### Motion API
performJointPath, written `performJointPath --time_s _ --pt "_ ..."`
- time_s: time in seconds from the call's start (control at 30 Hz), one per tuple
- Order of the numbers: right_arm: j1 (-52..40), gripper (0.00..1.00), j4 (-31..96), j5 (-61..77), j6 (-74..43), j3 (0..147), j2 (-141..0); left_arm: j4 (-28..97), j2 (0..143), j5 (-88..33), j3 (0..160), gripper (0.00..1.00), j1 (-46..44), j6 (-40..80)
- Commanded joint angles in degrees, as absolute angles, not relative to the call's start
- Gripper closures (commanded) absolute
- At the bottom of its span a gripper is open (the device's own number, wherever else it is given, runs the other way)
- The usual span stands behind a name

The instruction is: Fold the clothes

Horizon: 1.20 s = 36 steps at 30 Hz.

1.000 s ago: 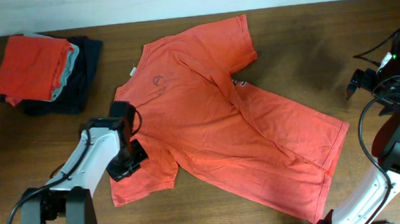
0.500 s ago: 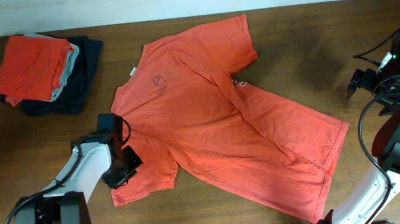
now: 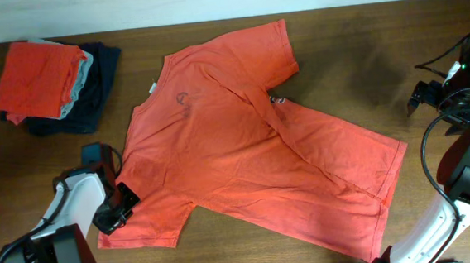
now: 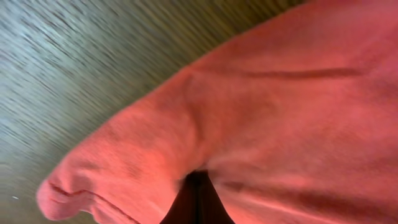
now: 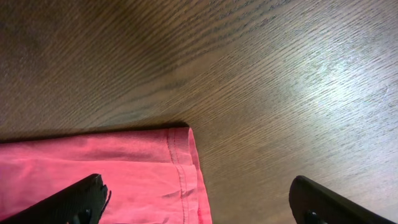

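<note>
An orange T-shirt [image 3: 253, 147] lies spread flat across the wooden table, collar to the upper left and hem to the lower right. My left gripper [image 3: 113, 215] is shut on the shirt's left sleeve at the lower left. In the left wrist view the orange fabric [image 4: 280, 106] covers the right and lower part of the frame and folds around my closed fingers [image 4: 196, 194]. My right gripper [image 3: 420, 96] is open and empty at the far right, apart from the shirt. The right wrist view shows the open fingers [image 5: 199, 208] above a hem corner of the shirt [image 5: 93, 168].
A stack of folded clothes [image 3: 45, 78], orange on top of grey and dark pieces, sits at the back left. Bare wooden table [image 3: 354, 48] lies between the shirt and my right arm. The table's front edge runs close below the shirt.
My left gripper has moved left and toward the front edge with the sleeve in it, drawing the sleeve out and shifting the shirt a little to the left. The right arm has not moved.
</note>
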State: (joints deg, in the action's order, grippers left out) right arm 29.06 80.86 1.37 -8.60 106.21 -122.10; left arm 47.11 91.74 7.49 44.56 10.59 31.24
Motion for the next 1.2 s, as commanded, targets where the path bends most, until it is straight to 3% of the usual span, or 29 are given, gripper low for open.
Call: performJointPath --time_s 0.0,0.37,0.67,0.77,0.97,1.07,1.17 --pt "29.28 0.02 80.9 0.64 -8.67 106.1 -122.26 47.37 93.89 13.82 41.82 1.0 11.77 25.1" --pt "29.28 0.02 80.9 0.64 -8.67 106.1 -122.26 50.02 93.78 15.88 42.96 1.0 11.77 24.77" --pt "29.28 0.02 80.9 0.64 -8.67 106.1 -122.26 57.49 86.13 13.26 54.5 1.0 11.73 24.77" --pt "29.28 0.02 80.9 0.64 -8.64 106.1 -122.26 56.4 82.5 8.91 58.65 0.99 11.73 24.73" --pt "29.28 0.01 80.9 0.64 -8.67 106.1 -122.26 50.19 79.79 -3.92 62.76 0.87 11.73 19.49" --pt "29.28 0.02 80.9 0.64 -8.67 106.1 -122.26 46.52 79.79 -6.39 62.96 0.88 10.98 17.87" --pt "29.28 0.02 80.9 0.64 -8.67 106.1 -122.26 41.91 79.79 -6.44 63.07 0.96 8.69 16.97"
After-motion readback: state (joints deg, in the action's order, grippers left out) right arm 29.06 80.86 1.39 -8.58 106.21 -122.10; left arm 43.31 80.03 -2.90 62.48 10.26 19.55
